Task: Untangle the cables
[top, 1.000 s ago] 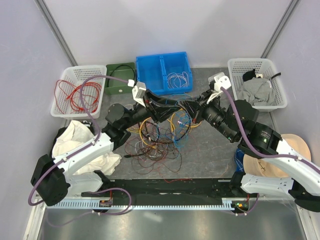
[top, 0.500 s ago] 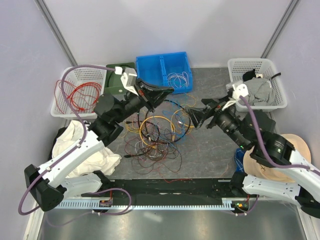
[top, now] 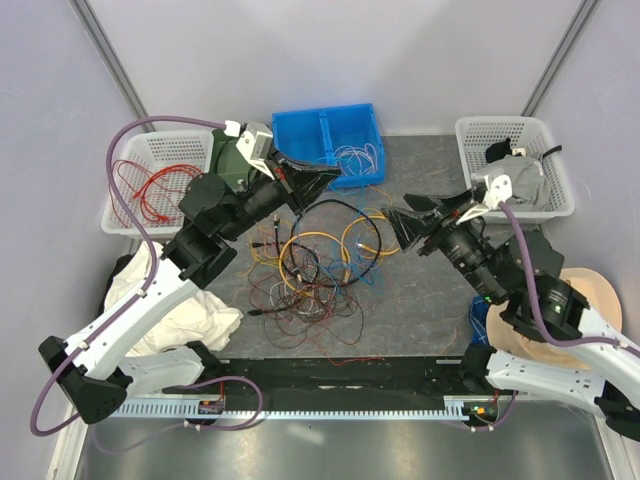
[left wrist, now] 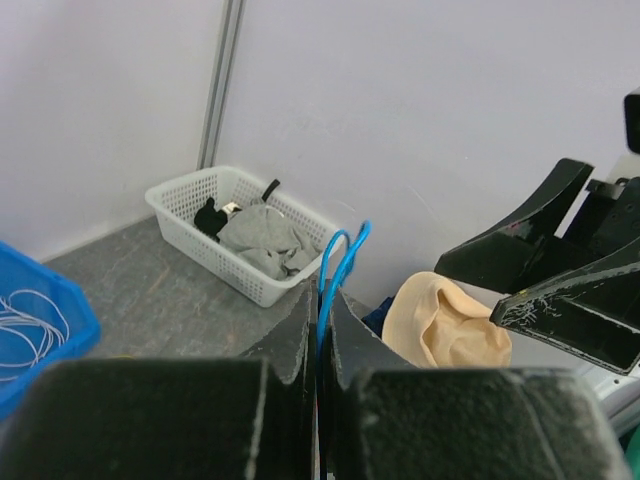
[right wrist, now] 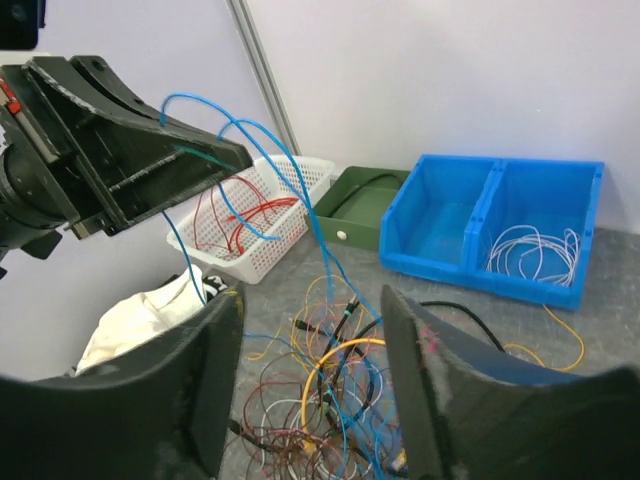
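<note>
The cables (top: pixel 315 265) lie in a tangled heap mid-table: yellow loops, a black cable, and thin red and brown strands. My left gripper (top: pixel 322 180) is raised behind the heap and shut on a thin blue cable (left wrist: pixel 341 256). That cable loops out past the tips and hangs down into the heap (right wrist: pixel 345 395). In the right wrist view the left gripper (right wrist: pixel 215 155) holds the blue cable (right wrist: pixel 262 135) up at the upper left. My right gripper (top: pixel 405 228) stands open to the right of the heap, with nothing between its fingers (right wrist: pixel 215 380).
At the back stand a blue bin (top: pixel 328 128) with white wires, a green box (top: pixel 232 152), a left basket (top: pixel 150 140) of red wires and a right basket (top: pixel 515 128) with grey cloth. A white cloth (top: pixel 160 300) lies left, a beige hat (top: pixel 592 290) right, a black rail (top: pixel 340 375) in front.
The two grippers met over the heap, then parted. The left one shut on the blue cable and lifted it back-left. The right one opened and drew back to the right.
</note>
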